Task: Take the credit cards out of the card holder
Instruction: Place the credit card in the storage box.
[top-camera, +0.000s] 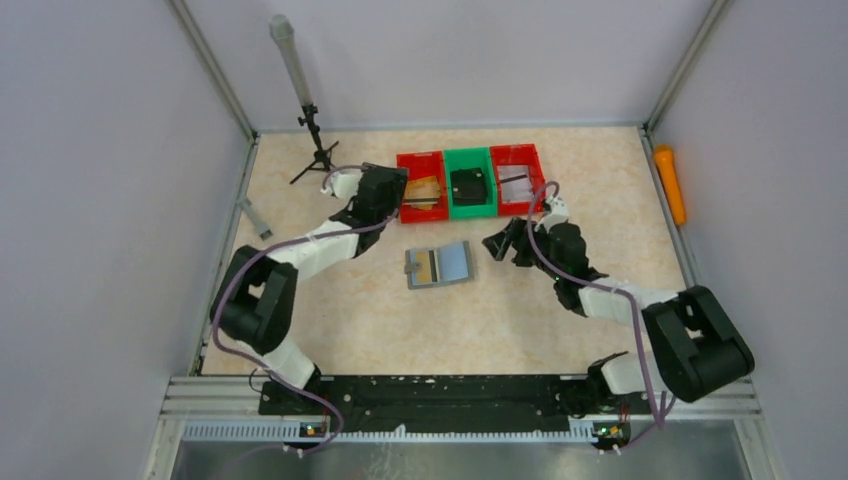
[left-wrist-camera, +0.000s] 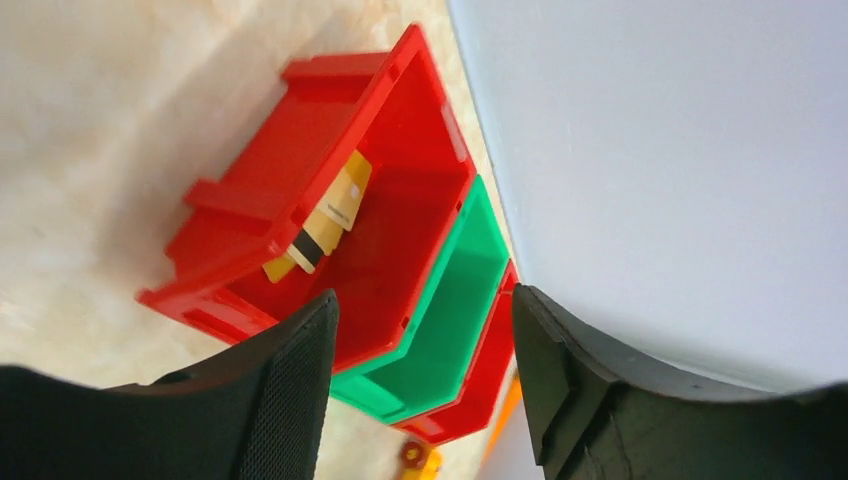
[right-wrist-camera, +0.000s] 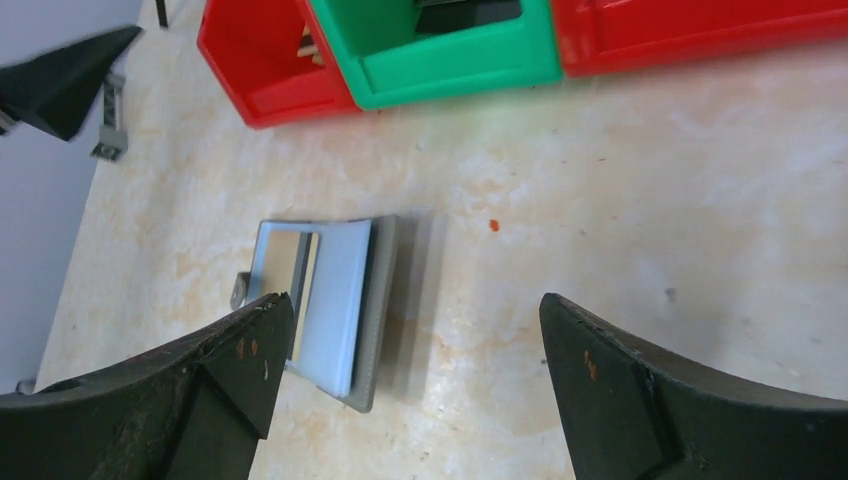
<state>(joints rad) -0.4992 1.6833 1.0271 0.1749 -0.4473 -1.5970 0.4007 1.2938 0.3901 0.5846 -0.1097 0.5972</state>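
Left hand: released. Fingers stand apart with nothing between them. It hangs over the near corner of the left red bin.
- Several credit cards are in that bin, just ahead of the left finger. They are yellow, one with a black stripe, and lean tilted against the bin wall, clear of both fingers.
- The green bin sits ahead of the hand's right finger. A second red bin touches its far side.

Right hand: released. Jaws are spread wide and grip nothing. It hovers low over the counter.
- The card holder lies flat and open on the counter, ahead of this hand and toward its left finger. That fingertip overlaps the holder's near corner in the wrist view, and I cannot tell whether they touch.
- The holder's silvery-blue pockets face up on a grey backing, with a small tab on the edge away from the hand.
- A pale strip shows in the left pocket. It is part of a card.
- From above, the holder lies between the two hands, nearer the right one.

Beyond the right hand, the three bins stand in a row. A black boxy object sits in the green one.
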